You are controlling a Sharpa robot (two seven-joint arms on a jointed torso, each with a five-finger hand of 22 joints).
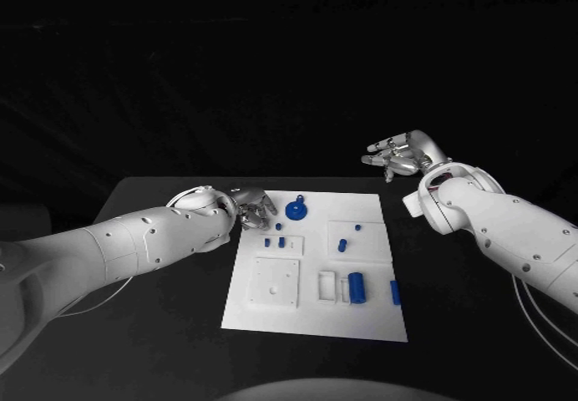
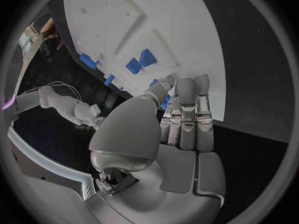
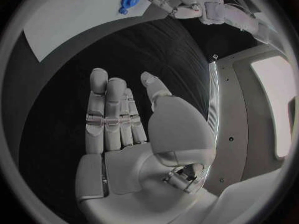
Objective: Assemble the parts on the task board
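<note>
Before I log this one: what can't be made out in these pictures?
- Left hand, head view: its fingertips at the task board edge are too small; touching a part or not, cannot tell.
- Left wrist view: the thumb hides the blue part behind it.
- Small blue parts, head view: shapes too small.

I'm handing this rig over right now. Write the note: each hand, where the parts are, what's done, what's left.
Left hand: at the task board's far left corner, near the board's edge, fingers extended; it holds nothing.
Right hand: open, raised beyond the board's far right corner, empty.
Parts: round blue part at the far edge, small blue pieces mid-board, blue cylinder near the front.
Done: no assembly evident. Left: all of it.
</note>
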